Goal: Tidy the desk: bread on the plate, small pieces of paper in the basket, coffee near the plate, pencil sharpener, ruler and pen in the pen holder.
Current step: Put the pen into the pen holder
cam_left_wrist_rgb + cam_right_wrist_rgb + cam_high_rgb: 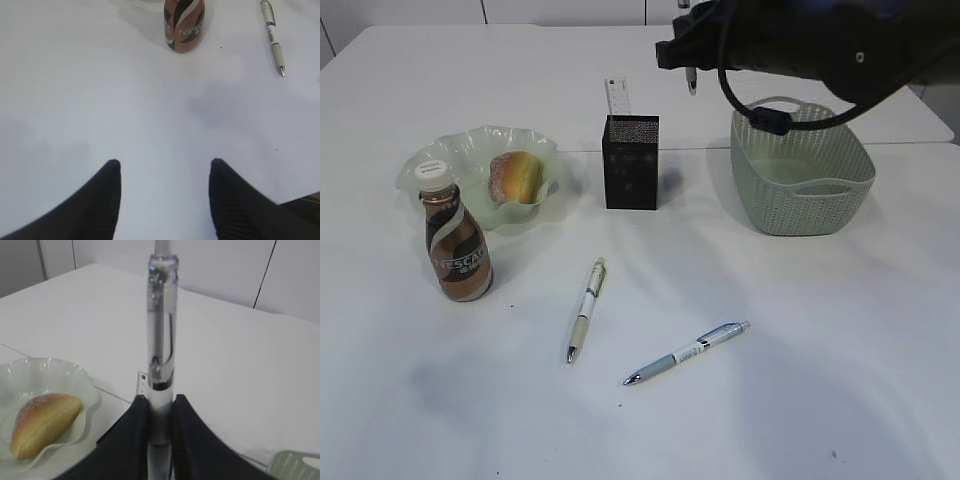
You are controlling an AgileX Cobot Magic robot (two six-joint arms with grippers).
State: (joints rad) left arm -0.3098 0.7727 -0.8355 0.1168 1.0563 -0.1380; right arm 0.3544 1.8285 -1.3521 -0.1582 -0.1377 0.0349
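Gripping clear pen [161,340] upright in our right tool [160,427], above pen holder [631,162]; our left tool [165,192] spread wide, empty, over counter [100,100].

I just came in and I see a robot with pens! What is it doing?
It is tidying a desk. The right gripper holds a clear pen up in the air, near the black pen holder, where the ruler already stands. The left gripper is open and empty above the table. The bread sits on the plate, with the coffee beside it. Two pens lie on the desk. The basket looks empty.
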